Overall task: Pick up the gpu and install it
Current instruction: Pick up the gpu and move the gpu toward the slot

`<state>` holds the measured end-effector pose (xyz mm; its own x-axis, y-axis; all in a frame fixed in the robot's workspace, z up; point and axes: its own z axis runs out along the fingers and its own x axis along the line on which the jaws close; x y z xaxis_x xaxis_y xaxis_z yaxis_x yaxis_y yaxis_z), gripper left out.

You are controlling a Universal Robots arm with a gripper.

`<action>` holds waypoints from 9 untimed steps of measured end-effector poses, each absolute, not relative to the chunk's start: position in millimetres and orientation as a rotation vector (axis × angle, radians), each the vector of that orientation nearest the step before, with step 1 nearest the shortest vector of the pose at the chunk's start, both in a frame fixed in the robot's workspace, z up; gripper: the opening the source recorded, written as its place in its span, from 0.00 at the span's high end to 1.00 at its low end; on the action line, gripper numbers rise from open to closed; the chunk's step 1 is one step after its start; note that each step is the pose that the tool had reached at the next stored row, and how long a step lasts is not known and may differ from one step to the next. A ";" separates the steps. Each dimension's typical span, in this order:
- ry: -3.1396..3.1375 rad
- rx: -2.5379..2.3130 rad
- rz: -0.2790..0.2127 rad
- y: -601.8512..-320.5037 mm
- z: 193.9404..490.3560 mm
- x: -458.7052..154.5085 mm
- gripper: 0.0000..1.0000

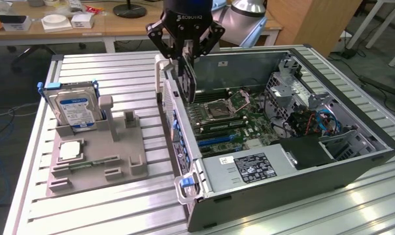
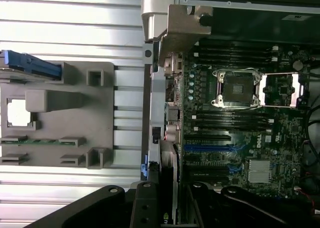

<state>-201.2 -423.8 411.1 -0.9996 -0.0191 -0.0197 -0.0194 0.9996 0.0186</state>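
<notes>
The gpu (image 1: 188, 81) is a thin dark card that hangs edge-down from my gripper (image 1: 186, 55), whose fingers are shut on its upper edge. It hovers over the open computer case (image 1: 354, 161), at the rear wall on the exterior view's left, above the motherboard (image 1: 224, 122). In the wrist view the gpu (image 2: 165, 198) shows edge-on between the black fingers of the gripper (image 2: 167, 210). It lines up roughly with the case's rear wall, beside the blue expansion slot (image 2: 212, 148). The card is clear of the board and touches no slot.
A grey fixture tray (image 1: 96, 156) on the slatted table, to the exterior view's left of the case, holds an upright hard drive (image 1: 73, 107), a processor chip (image 1: 71, 151) and a memory stick (image 1: 86, 164). The power supply (image 1: 250, 166) fills the case's near end; cables and a drive cage (image 1: 315, 122) lie beyond.
</notes>
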 end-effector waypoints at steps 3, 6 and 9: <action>3.122 -0.030 0.029 -423.8 411.2 -196.5 0.73; 3.122 -0.030 0.029 -423.8 411.1 -191.7 0.73; 3.122 -0.030 0.029 -423.8 411.1 -187.0 0.73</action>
<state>-187.0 -423.8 411.1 -0.9996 -0.0191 -0.0197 -0.0195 0.9996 0.0186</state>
